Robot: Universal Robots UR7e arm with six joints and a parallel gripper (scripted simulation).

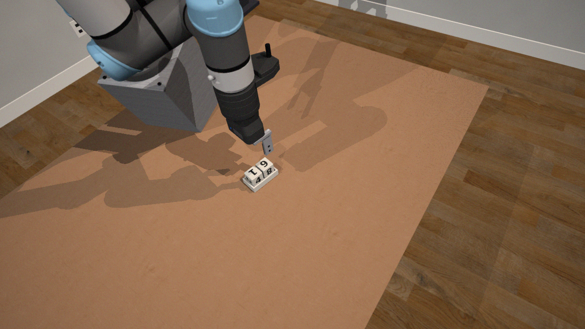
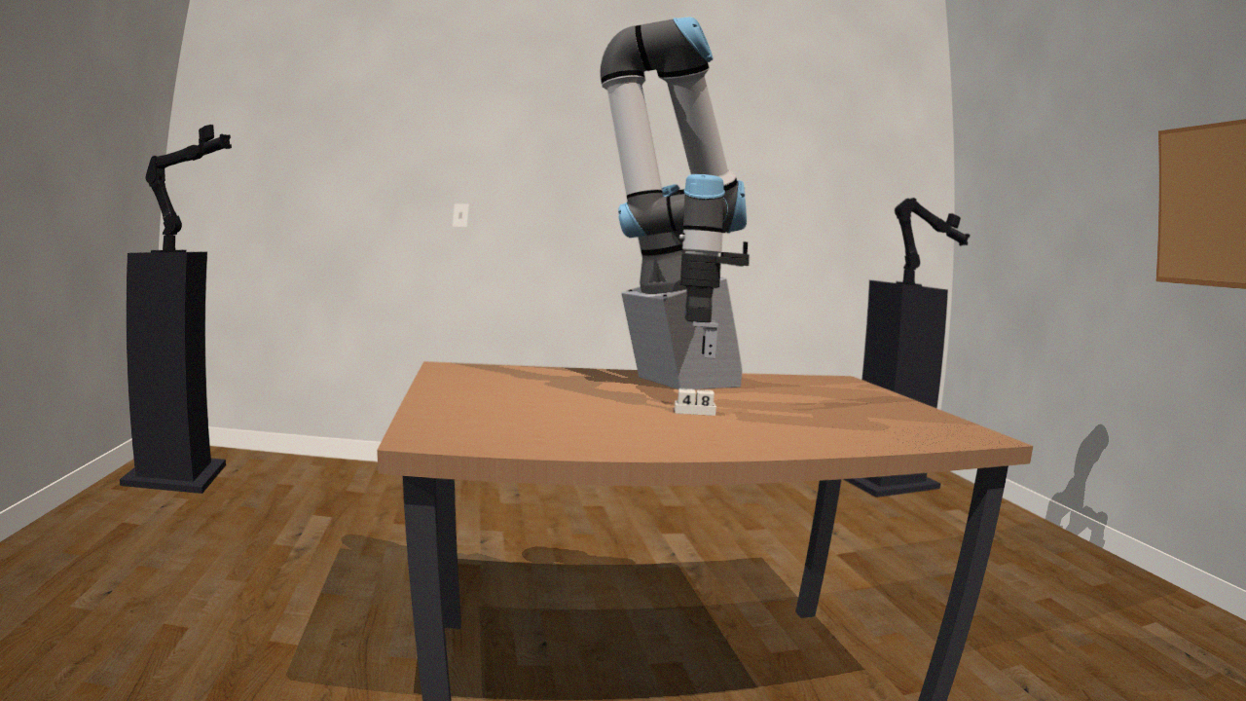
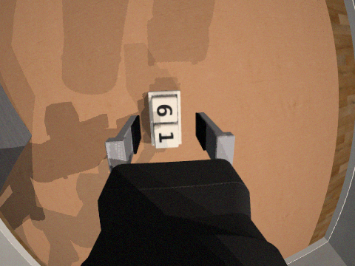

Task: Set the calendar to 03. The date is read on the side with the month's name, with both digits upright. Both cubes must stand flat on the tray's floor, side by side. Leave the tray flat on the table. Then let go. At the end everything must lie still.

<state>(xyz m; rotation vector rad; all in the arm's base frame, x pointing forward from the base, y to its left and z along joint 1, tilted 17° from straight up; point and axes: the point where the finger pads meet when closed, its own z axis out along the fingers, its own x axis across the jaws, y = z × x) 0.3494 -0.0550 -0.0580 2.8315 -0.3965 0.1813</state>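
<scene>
White cubes (image 1: 261,170) read 48; our pincer (image 3: 168,139) hangs wide apart, empty, and a sloppy regrip could tip the tray (image 1: 255,188).

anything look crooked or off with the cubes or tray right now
Nothing stands out. Both cubes stand side by side in the tray, which lies flat on the table. The front reads 48 in the exterior view, not 03. The claw hangs open above them, holding nothing.
</scene>
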